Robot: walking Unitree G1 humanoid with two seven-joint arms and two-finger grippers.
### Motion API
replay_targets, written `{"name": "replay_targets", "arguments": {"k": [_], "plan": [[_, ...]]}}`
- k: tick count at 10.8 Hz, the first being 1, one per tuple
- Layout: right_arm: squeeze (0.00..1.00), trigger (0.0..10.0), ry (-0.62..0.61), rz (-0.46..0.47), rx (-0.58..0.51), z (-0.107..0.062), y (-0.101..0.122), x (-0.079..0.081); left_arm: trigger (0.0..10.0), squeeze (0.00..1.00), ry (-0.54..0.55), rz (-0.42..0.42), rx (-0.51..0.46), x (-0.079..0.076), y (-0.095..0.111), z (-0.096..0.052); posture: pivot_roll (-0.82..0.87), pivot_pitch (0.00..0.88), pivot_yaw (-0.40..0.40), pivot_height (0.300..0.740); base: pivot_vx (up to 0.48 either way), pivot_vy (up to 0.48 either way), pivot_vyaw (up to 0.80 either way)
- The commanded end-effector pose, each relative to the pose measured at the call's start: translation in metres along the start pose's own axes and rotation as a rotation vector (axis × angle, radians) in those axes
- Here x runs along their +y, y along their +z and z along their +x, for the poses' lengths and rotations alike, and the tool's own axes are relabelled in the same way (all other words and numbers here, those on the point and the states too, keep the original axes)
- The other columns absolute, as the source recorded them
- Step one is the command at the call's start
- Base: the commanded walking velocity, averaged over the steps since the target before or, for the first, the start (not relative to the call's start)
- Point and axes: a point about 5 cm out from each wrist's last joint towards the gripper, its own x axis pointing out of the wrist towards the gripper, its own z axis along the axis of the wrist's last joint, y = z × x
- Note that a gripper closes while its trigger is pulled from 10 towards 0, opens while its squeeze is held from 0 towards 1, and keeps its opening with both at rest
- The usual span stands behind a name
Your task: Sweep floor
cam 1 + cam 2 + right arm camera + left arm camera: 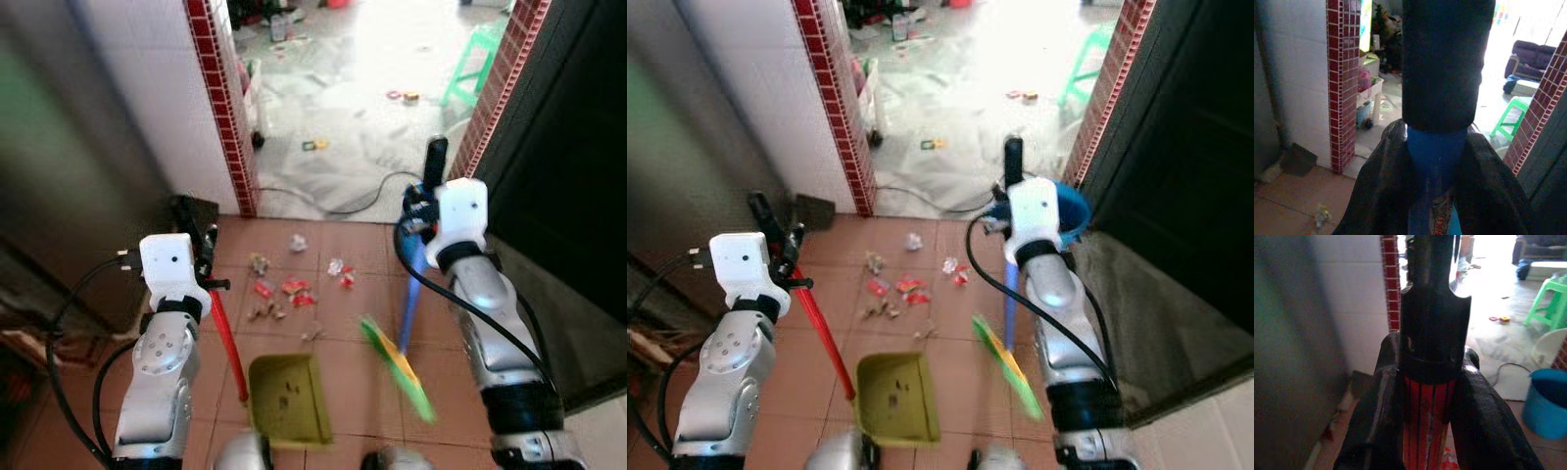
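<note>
**Sweeping at the doorway, both tools in hand**

Spreading across the lower half of the head views, a floor [343,323] of reddish tiles ran up to a doorway, beyond which a pale, brightly lit floor [343,117] continued. A white wall [147,108] edged with a red brick-pattern strip [223,108] stood on the left of the opening, and a dark panel [578,147] with a similar strip stood on the right. A green stool [472,61] sat far back on the pale floor, and a black cable [362,201] curved across it near the threshold.

The left arm [162,362] rose from the lower left, and its left gripper [1432,396] was clamped on the red handle [227,338] of the dustpan [286,397]. That yellow-green pan lay on the tiles near the robot's feet, mouth toward the broom, with a few specks inside.

The right arm [500,343] stood on the right, its right gripper [1435,161] closed around the blue broom handle [409,294] just below the black grip [435,157]. The green broom head [397,367] was blurred, just right of the dustpan.

A blue bucket [1073,213] sat behind the right arm. Litter [294,284], small red and pale scraps, lay scattered on the tiles between the doorway and the dustpan.
</note>
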Motion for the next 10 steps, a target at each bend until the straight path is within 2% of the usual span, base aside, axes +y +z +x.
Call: {"name": "replay_targets", "arguments": {"k": [1,5,9,10], "plan": [[0.00,10.0,-0.001,-0.027,-0.047,0.004,0.010,-0.003,10.0,0.00,-0.005,-0.002,-0.088,-0.001,0.018,0.005,-0.11,0.075,0.043,0.740,0.412,0.000,0.00],[0.00,10.0,0.006,-0.116,-0.152,0.010,0.031,-0.005,10.0,0.00,-0.012,-0.014,-0.097,-0.003,0.021,0.008,-0.11,0.087,0.046,0.740,0.465,0.000,0.00],[0.00,10.0,0.005,-0.140,-0.152,0.011,0.027,-0.005,10.0,0.00,-0.020,-0.038,-0.080,-0.010,0.017,0.010,-0.11,0.077,0.041,0.740,0.436,0.000,0.00],[0.00,10.0,0.007,-0.138,-0.154,0.011,0.027,-0.003,10.0,0.00,-0.024,-0.017,-0.093,-0.011,0.017,0.011,-0.11,0.072,0.039,0.740,0.412,0.244,0.00]]}}
